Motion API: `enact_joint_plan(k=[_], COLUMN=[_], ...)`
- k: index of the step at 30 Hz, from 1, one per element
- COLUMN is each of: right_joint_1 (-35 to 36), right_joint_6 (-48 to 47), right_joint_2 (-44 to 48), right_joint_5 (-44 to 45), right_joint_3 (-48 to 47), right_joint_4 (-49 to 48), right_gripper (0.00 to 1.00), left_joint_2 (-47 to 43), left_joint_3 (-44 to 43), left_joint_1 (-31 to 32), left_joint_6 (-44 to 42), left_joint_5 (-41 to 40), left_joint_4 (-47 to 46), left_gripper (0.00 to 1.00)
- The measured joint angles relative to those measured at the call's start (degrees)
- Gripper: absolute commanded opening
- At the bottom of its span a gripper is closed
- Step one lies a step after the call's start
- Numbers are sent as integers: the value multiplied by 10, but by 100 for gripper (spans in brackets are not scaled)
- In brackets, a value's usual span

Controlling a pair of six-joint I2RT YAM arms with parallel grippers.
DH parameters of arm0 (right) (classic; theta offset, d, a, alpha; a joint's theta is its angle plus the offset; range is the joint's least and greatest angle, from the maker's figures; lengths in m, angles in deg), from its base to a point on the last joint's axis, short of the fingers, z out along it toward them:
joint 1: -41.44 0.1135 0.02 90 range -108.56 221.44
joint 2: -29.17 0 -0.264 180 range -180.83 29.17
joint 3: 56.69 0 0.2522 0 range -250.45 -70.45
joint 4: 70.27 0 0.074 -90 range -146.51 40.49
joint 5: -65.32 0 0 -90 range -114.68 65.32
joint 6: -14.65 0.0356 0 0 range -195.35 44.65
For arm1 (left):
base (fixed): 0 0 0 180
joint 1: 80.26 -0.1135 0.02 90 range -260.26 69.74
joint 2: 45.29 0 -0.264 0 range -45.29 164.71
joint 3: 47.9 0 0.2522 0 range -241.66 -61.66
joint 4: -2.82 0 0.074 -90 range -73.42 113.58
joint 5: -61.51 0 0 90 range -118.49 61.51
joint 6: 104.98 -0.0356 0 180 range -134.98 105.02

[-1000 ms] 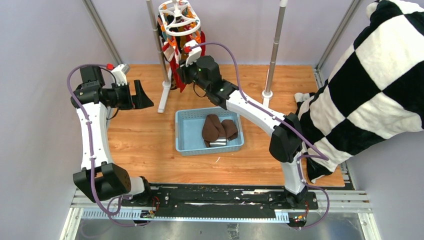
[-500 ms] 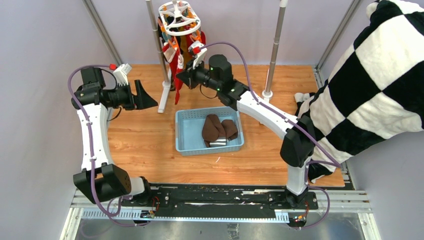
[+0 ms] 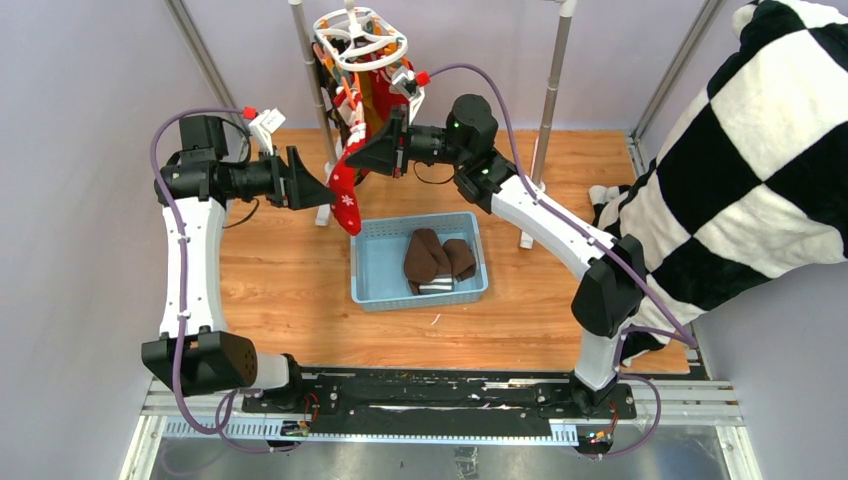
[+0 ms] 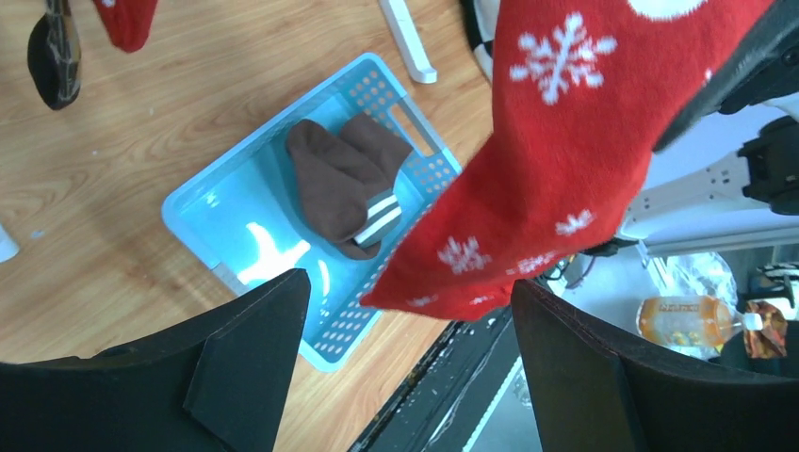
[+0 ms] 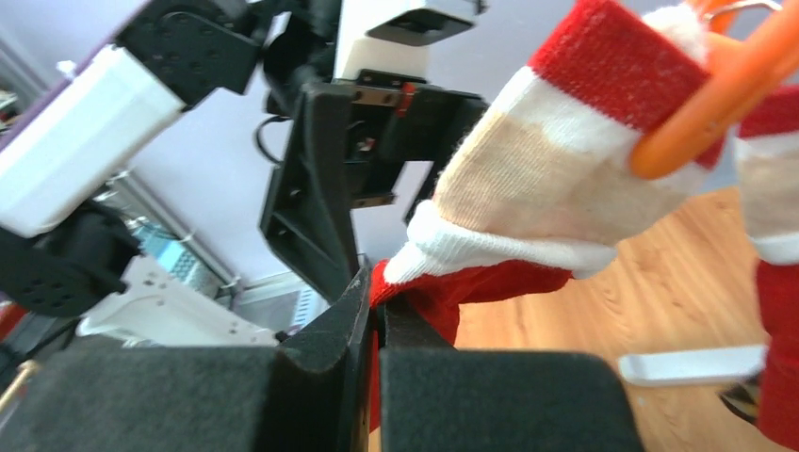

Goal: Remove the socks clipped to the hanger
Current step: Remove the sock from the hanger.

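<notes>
Big checkered blanket (image 3: 760, 130) fills the right of the top view. On the wood table (image 3: 280, 290), mid-frame, sits the blue basket (image 3: 356, 262) w/ brown socks (image 3: 430, 258) inside. At top centre is the hanger (image 3: 362, 40). The red snowflake sock (image 3: 348, 190) hangs below it, cuff in an orange peg (image 5: 716, 94). My R gripper (image 5: 375, 320) is clamped on that sock just under the cuff. My L gripper (image 4: 405, 348) gapes wide, w/ the toe betw its fingers in the wrist view.

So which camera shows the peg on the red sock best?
The right wrist view: the orange peg bites the red sock's cuff close up. The top view shows it tiny; the left wrist only the sock's foot.
</notes>
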Motion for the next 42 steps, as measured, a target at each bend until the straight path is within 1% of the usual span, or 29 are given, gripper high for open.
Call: enact_joint_plan(k=[6, 8, 9, 12, 16, 18, 19, 20, 21, 22, 24, 26, 27, 28, 31, 36, 42], right_joint_1=[0, 0, 0, 0, 0, 0, 0, 0, 0, 0, 0, 0, 0, 0, 3, 15, 42], right_joint_6=[99, 129, 140, 169, 186, 190, 191, 193, 193, 192, 183, 163, 145, 125, 55, -45, -122], right_joint_2=[-16, -24, -28, -37, -41, -41, -41, -41, -41, -41, -40, -38, -34, -28, -2, 39, 16], right_joint_5=[-63, -74, -78, -86, -88, -88, -87, -86, -85, -82, -75, -60, -46, -27, 55, 205, 320], right_joint_3=[-9, -12, -15, -19, -19, -19, -19, -19, -19, -19, -19, -18, -17, -14, -3, -9, -99], right_joint_4=[-79, -103, -110, -127, -136, -136, -136, -137, -136, -135, -125, -99, -77, -52, 35, 124, 176], right_gripper=[0, 0, 0, 0, 0, 0, 0, 0, 3, 10, 31, 49, 57, 62, 70, 75, 77], left_joint_2=[10, 13, 14, 15, 15, 14, 12, 11, 9, 7, 5, 4, 4, 4, 4, 4, 4], left_joint_3=[-7, -7, -7, -7, -7, -7, -5, -4, -3, -2, -1, -1, -1, -1, -1, 0, 0], left_joint_1=[7, 9, 10, 15, 20, 21, 22, 22, 22, 22, 22, 22, 22, 22, 24, 49, 83], left_joint_6=[-2, -5, -6, -9, -19, -24, -27, -28, -31, -33, -36, -36, -35, -35, -35, -35, -35], left_joint_5=[39, 53, 61, 89, 132, 149, 158, 162, 166, 167, 165, 156, 149, 143, 120, 83, 48], left_joint_4=[0, 0, 0, 0, 0, 0, 0, 0, 1, 1, 1, 1, 0, 0, 0, 0, 0], left_gripper=[88, 86, 83, 73, 62, 51, 43, 34, 26, 19, 10, 4, 2, 0, 0, 0, 0])
